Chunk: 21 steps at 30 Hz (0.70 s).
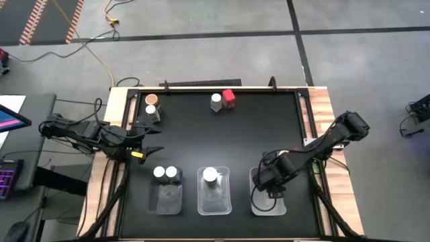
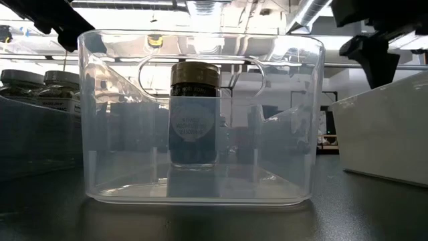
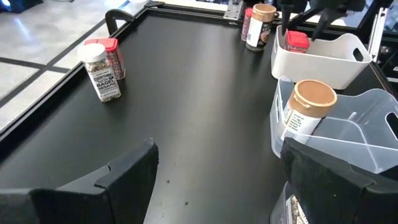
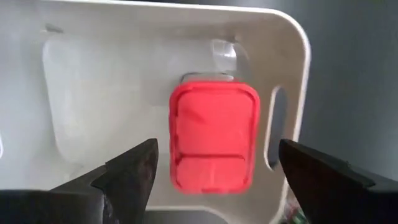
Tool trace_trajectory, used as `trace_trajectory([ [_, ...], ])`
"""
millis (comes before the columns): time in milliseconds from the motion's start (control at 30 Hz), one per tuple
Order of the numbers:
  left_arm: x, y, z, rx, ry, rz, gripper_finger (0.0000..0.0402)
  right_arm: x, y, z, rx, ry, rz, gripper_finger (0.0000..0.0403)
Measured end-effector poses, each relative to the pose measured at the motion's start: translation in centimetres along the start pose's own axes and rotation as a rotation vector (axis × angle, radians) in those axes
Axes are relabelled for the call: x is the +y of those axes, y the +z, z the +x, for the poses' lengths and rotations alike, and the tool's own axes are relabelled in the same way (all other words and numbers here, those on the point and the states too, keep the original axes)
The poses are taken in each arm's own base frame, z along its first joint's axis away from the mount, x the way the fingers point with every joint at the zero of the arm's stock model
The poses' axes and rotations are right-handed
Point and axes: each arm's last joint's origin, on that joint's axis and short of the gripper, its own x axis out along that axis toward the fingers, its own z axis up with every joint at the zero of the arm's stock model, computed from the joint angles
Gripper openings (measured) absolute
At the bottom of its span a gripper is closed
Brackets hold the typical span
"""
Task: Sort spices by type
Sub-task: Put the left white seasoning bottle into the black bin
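My right gripper [image 4: 214, 171] is open and hovers over the white right-hand tray [image 1: 269, 202]. A red square-capped jar [image 4: 213, 137] stands on that tray's floor below the gap, untouched. My left gripper [image 3: 214, 180] is open and empty near the table's left edge [image 1: 149, 152]. The left tray holds two white-capped jars [image 1: 165, 173]. The middle tray holds one jar [image 2: 194, 114]. On the table's far side stand a white-capped jar [image 1: 216, 101] beside a red-capped one [image 1: 229, 96], and a tan-lidded jar [image 1: 152, 99] next to another jar [image 1: 154, 113].
Three trays sit in a row along the near edge: left [image 1: 166, 198], middle [image 1: 213, 200] and right. Beyond the white tray, the left wrist view shows two more jars [image 3: 258, 25] by the table's right rim. The mat's centre [image 1: 215, 138] is bare.
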Motion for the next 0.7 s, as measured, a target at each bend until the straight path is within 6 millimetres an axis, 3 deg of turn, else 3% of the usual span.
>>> trace_trajectory([
  [267, 0.0, 0.0, 0.0, 0.000, 0.000, -0.003, 0.0322, -0.8, -0.9, -3.3, -0.080, 0.005, 0.024, 0.0364],
  [533, 0.0, 0.0, 0.0, 0.000, 0.000, -0.003, 0.0322, -3.0, -5.1, -8.0, -0.215, 0.002, 0.291, 0.0363],
  [700, 0.0, 0.0, 0.0, 0.000, 0.000, -0.008, 0.0322, -3.7, -7.3, -9.5, -0.371, -0.012, 0.478, 0.0363],
])
